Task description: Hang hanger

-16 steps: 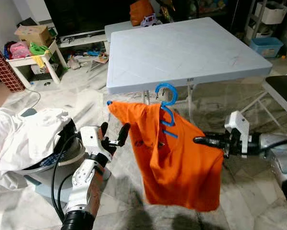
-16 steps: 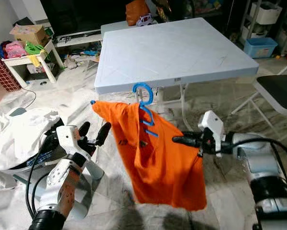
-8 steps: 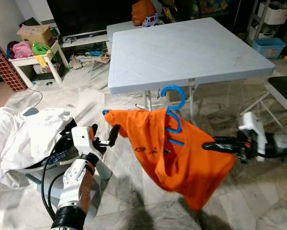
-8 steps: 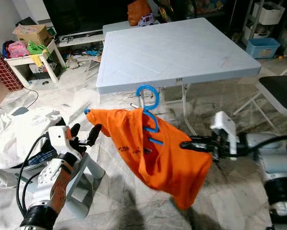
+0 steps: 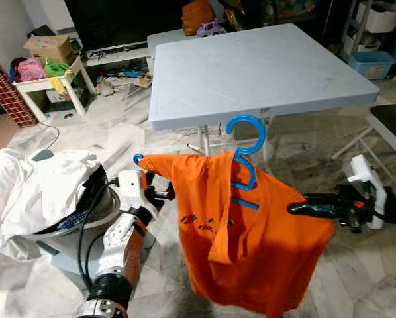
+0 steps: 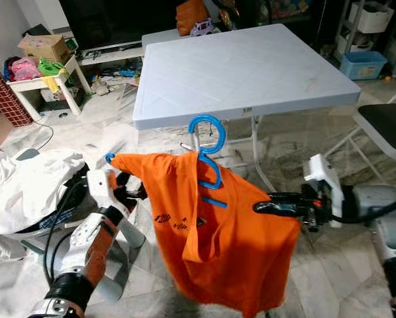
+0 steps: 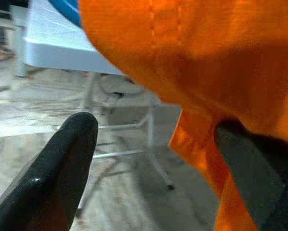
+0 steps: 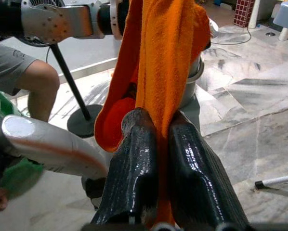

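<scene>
An orange shirt (image 5: 244, 245) hangs on a blue hanger (image 5: 246, 142) held in the air in front of the white folding table (image 5: 251, 73). The hanger's hook points up near the table's front edge. My right gripper (image 5: 297, 209) is shut on the shirt's right shoulder, and in the right wrist view the cloth is pinched between the fingers (image 8: 134, 159). My left gripper (image 5: 163, 193) is open at the shirt's left shoulder, just below the hanger's left tip (image 5: 138, 159). In the left wrist view the two fingers (image 7: 67, 154) stand wide apart with the orange cloth (image 7: 192, 57) just ahead.
A grey laundry basket (image 5: 85, 228) heaped with white clothes (image 5: 32, 189) stands at my left. A folding chair (image 5: 390, 126) is at the right, a small cluttered white table (image 5: 46, 83) at the back left. A person's bare leg (image 8: 33, 82) shows beyond the shirt.
My left gripper has come in closer to the shirt's left shoulder. The shirt has swung and now hangs lower and straighter. The right gripper keeps its hold.
</scene>
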Available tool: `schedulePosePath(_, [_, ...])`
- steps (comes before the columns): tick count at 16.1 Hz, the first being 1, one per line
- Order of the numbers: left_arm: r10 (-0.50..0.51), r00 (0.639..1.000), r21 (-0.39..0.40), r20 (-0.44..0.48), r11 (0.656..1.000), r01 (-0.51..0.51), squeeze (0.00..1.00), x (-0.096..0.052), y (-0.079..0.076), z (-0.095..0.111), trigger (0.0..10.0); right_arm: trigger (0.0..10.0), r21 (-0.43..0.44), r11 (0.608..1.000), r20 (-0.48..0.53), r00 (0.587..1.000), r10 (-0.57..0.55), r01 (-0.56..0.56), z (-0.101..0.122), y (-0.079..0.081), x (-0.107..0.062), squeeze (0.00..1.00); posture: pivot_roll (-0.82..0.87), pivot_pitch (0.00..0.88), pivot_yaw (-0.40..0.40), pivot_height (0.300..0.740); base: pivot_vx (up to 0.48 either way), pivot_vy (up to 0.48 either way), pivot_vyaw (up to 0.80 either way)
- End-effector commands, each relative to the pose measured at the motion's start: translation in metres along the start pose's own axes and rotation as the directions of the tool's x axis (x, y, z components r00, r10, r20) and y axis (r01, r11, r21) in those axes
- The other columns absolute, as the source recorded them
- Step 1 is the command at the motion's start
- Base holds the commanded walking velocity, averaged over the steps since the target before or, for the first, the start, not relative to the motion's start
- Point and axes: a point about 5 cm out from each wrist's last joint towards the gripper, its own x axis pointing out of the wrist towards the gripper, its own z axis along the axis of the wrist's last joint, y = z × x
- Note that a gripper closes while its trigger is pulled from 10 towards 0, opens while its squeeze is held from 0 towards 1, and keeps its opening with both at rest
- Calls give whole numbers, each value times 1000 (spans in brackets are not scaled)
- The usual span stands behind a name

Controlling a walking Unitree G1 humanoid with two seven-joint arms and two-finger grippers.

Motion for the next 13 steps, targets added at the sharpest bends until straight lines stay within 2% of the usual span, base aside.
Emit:
schedulePosePath(1, [-45,999,-29,20,999,45,0,5,-4,6,3059,10000,-46,999,33,999,28,-26,10,3,0,0,-142,0,156,740,0,0,0])
schedulePosePath(2, [-51,998,-31,24,998,51,0,5,-5,6,3059,10000,-44,999,33,999,25,-24,9,3,0,0,-142,0,156,740,0,0,0])
schedulePosePath(3, [-62,998,-40,27,997,63,0,6,-6,6,0,10000,-42,999,33,999,25,-23,8,4,0,0,-141,0,159,740,0,0,0])
schedulePosePath(6, [-78,996,-54,41,995,80,0,6,-4,8,0,10000,-25,999,33,999,20,-19,8,8,3,0,-140,0,161,740,0,0,0])
schedulePosePath(13, [-72,995,-69,62,995,76,0,-1,-1,8,0,10000,-25,1000,12,1000,10,-10,5,4,8,0,-123,0,150,740,0,0,0])
